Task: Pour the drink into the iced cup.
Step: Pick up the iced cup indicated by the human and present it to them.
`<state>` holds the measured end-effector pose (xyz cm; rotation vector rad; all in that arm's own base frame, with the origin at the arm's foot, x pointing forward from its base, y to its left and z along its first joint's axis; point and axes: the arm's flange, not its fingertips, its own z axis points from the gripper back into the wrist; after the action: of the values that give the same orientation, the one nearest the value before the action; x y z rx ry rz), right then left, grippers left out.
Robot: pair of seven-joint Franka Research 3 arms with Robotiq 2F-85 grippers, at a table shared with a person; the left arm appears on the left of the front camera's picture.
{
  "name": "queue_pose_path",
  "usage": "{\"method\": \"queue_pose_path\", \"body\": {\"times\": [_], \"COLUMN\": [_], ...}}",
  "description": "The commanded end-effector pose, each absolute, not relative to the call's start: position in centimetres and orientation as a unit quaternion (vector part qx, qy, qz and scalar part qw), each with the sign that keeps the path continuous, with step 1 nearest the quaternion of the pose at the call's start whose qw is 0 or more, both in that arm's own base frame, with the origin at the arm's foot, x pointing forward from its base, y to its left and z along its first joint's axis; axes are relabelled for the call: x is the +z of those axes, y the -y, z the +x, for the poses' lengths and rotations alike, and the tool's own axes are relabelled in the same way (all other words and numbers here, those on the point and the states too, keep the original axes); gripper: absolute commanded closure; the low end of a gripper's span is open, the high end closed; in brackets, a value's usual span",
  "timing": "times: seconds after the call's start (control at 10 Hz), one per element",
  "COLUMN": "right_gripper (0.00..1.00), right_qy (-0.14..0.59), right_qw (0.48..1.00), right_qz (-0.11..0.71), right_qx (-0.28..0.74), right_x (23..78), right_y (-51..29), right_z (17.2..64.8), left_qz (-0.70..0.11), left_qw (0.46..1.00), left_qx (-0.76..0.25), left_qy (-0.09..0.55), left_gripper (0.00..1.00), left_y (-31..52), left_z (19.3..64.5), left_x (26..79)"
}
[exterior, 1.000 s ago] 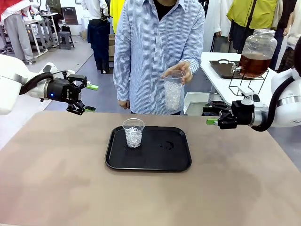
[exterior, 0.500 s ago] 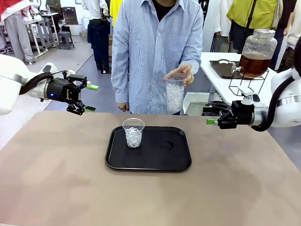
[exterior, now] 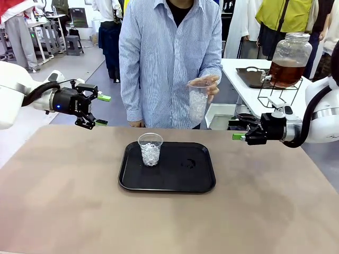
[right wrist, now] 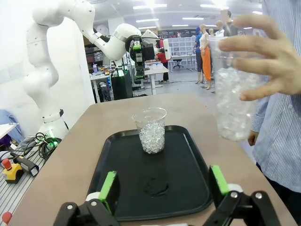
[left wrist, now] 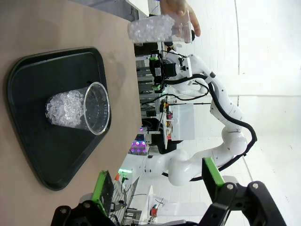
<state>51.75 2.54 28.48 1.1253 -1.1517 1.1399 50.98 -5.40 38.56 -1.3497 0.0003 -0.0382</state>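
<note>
Left tool (exterior: 103, 110) and right tool (exterior: 235, 129) stand wide, empty. The drink (exterior: 285, 74) sits in a jar (exterior: 291, 50) past the counter's (exterior: 63, 201) far right corner. The light cup (exterior: 150, 150) by the tray's (exterior: 201, 185) left edge might tip mid-pour.

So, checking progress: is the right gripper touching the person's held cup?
Apart. Front view shows open space between the right gripper and the held cup.

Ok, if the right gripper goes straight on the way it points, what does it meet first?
Probably the cup on the tray, nearly dead ahead of the right gripper. The person's held cup lies off to one side. Depth is unclear, so it may skim past.
</note>
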Motion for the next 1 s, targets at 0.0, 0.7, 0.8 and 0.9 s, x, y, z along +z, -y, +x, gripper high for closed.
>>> {"method": "queue_pose_path", "body": {"times": [0.0,0.7,0.8,0.9], "right_gripper": [0.0,0.0,0.0,0.0], "right_qy": [0.484,0.484,0.484,0.484], "right_qw": [0.551,0.551,0.551,0.551], "right_qz": [0.478,0.478,0.478,0.478], "right_qx": [0.483,0.483,0.483,0.483], "right_x": [28.87,28.87,28.87,28.87], "right_y": [-2.74,-2.74,-2.74,-2.74], "right_z": [51.94,51.94,51.94,51.94], "left_qz": [-0.624,-0.624,-0.624,-0.624], "left_qw": [0.781,0.781,0.781,0.781], "left_qx": [-0.021,-0.021,-0.021,-0.021], "left_qy": [0.008,0.008,0.008,0.008], "left_gripper": [0.0,0.0,0.0,0.0], "left_y": [5.37,5.37,5.37,5.37], "left_z": [50.43,50.43,50.43,50.43], "left_x": [38.66,38.66,38.66,38.66]}}
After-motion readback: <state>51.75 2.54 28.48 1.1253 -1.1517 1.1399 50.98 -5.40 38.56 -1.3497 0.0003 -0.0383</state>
